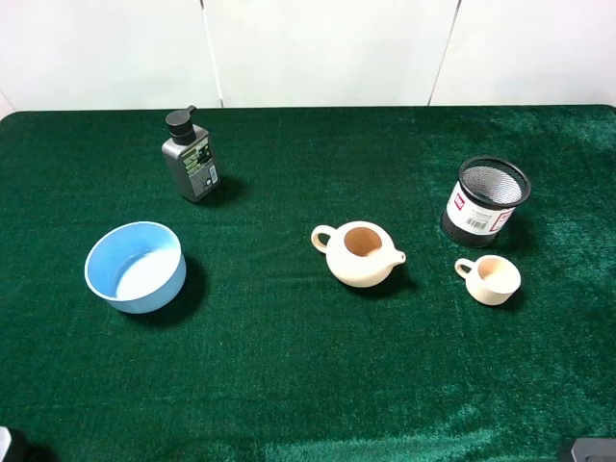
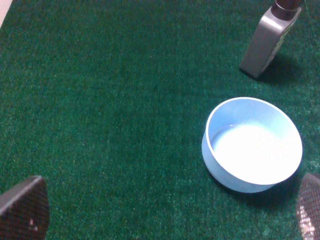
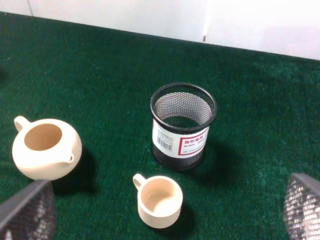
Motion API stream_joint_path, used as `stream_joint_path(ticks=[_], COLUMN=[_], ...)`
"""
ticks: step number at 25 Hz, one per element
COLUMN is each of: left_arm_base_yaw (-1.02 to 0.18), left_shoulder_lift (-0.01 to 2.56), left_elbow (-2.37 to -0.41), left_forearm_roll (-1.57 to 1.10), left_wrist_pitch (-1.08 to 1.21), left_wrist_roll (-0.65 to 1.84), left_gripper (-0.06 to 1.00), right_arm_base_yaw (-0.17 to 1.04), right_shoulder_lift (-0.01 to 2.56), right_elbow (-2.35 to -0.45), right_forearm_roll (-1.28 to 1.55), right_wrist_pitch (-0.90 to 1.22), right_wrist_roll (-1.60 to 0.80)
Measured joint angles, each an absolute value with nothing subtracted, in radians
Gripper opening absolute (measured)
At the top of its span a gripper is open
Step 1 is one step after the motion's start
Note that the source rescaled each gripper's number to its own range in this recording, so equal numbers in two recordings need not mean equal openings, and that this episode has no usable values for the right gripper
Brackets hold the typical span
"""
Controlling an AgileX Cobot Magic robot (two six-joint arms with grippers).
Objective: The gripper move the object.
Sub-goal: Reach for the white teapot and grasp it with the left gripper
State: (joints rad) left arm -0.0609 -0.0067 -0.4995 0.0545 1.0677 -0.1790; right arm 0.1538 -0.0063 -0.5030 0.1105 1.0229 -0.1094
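A: Jaws?
B: Left gripper [image 2: 165, 212] spread wide, empty; blue bowl [image 2: 252, 145] lies ahead of it. Right gripper [image 3: 165, 212] spread wide, empty.
A: Teapot?
B: Teapot [image 1: 359, 255] upright, untouched, midway between left and right edges. Cup [image 1: 489, 279] and mesh holder [image 1: 486, 200] nearer the right edge.

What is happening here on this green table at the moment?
Nothing is being handled yet. The cream teapot stands untouched mid-table, its spout towards the small cup. The left gripper and the right gripper are both open and empty; one faces the blue bowl, the other the teapot, cup and mesh holder.
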Motion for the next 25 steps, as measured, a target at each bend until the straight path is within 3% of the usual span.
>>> stream_joint_path(ticks=[25], left_arm_base_yaw=[-0.061], left_shoulder_lift=[-0.007], left_elbow=[-0.5], left_forearm_roll=[0.055], left_wrist_pitch=[1.068], left_wrist_roll=[-0.179], left_gripper=[1.0], right_arm_base_yaw=[0.154], right_shoulder_lift=[-0.006], right_elbow=[-0.503], right_forearm_roll=[0.11], right_wrist_pitch=[1.023], right_wrist_roll=[-0.109])
